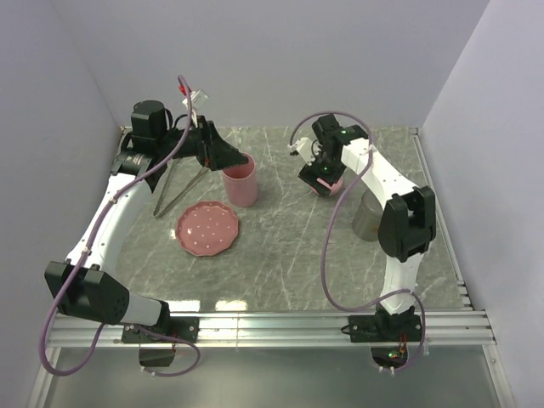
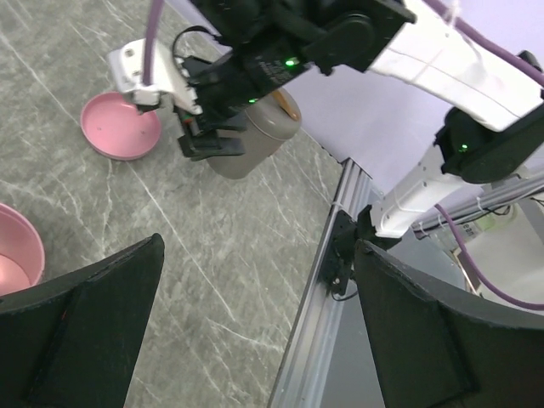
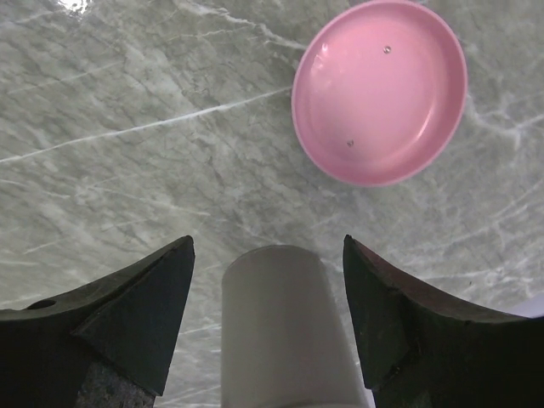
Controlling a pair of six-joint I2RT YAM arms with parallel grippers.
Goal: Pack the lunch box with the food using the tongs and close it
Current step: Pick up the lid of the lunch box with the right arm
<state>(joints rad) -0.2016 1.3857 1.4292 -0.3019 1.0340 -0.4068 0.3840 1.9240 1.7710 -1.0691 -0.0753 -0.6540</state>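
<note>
Silvery tongs [image 1: 180, 193], hinge nearest, tips away, left end effector [image 2: 259, 255] spread, right end effector [image 3: 269, 248] spread

Overhead from behind, wrist views above tabletop [image 3: 127, 127], both seemingly sharing the pink dish [image 3: 380, 89]

tongs [image 1: 183, 193] top hidden by l arm [image 1: 117, 212], grey cup [image 3: 285, 336] cropped btm

right gripper [image 3: 268, 245]: jaws apart | grey cylinder [image 3: 280, 331] between, untouched | pink dish [image 3: 380, 89] beyond
</note>
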